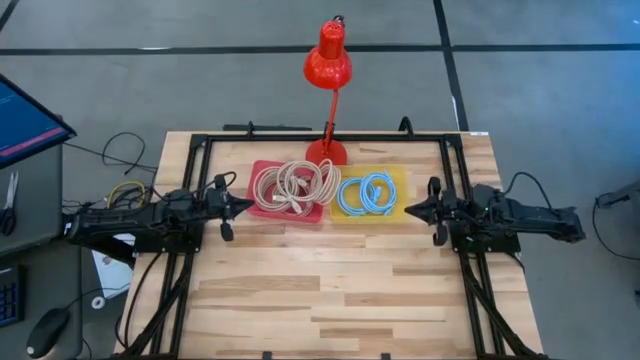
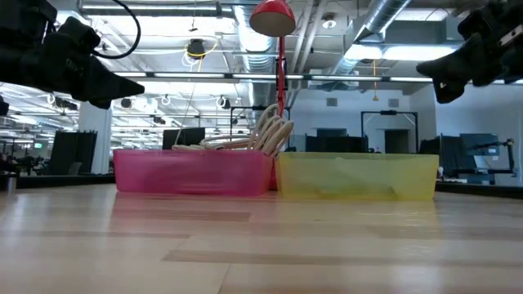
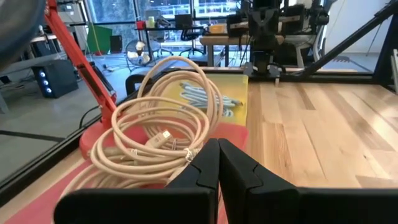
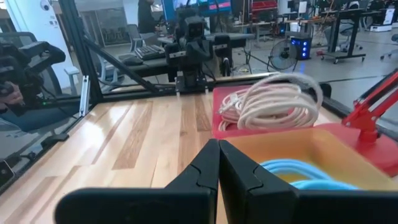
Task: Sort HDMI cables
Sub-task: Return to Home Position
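Note:
Several beige cable coils (image 1: 294,186) lie piled in a pink tray (image 1: 258,203); in the low view the topmost beige loops (image 2: 270,131) stick up over its rim. Two light blue coils (image 1: 364,193) lie in a yellow tray (image 1: 398,180) beside it. My left gripper (image 1: 249,205) hangs shut just left of the pink tray, above the table, its fingers (image 3: 219,163) pointing at the beige coils (image 3: 163,134). My right gripper (image 1: 406,210) hangs shut just right of the yellow tray, facing the blue coils (image 4: 301,171). Neither touches anything.
A red desk lamp (image 1: 327,62) stands with its base (image 1: 326,152) behind the two trays. A black frame (image 1: 320,138) runs around the work area. Bare wood (image 1: 330,290) stretches from the trays to the near edge.

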`<state>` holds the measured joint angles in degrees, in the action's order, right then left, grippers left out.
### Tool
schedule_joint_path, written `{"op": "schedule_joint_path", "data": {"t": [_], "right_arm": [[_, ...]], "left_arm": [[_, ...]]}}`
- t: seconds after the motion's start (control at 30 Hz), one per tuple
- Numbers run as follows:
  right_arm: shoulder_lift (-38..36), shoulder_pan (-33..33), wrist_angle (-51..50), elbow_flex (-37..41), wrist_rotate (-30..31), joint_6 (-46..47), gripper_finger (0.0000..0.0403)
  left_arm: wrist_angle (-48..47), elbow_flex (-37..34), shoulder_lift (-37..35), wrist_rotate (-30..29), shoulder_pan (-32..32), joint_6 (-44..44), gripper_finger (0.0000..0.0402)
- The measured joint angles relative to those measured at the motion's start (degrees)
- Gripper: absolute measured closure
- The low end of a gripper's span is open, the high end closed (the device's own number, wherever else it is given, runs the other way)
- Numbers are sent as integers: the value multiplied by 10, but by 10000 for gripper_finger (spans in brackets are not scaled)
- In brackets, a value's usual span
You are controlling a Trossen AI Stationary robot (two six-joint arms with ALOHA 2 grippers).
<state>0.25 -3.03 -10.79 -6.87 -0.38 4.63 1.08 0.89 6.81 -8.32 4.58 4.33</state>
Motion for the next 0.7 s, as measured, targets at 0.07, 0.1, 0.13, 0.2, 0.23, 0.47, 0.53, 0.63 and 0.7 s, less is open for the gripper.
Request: {"op": "schedule_joint_path", "data": {"t": [0.07,0.1,0.13,0.2,0.23,0.47,0.53,0.63,0.7], "right_arm": [[0,0,24,26,-1,4,403],[0,0,34,35,-1,7,403],[0,0,50,40,-1,9,403],[1,0,61,41,-10,-2,403],[0,0,62,42,-13,-12,403],[18,0,58,42,-13,-29,403],[27,0,57,42,-13,-17,403],[43,0,57,42,-12,17,403],[51,0,57,42,-12,33,403]], "left_arm": [[0,0,0,0,0,1,398],[0,0,0,0,0,1,398],[0,0,0,0,0,1,398],[0,0,0,0,0,1,398],[0,0,0,0,0,1,398],[-1,0,3,0,0,11,395],[-1,0,11,-2,0,26,394],[0,0,31,-11,0,27,393],[0,0,44,-11,0,27,393]]}}
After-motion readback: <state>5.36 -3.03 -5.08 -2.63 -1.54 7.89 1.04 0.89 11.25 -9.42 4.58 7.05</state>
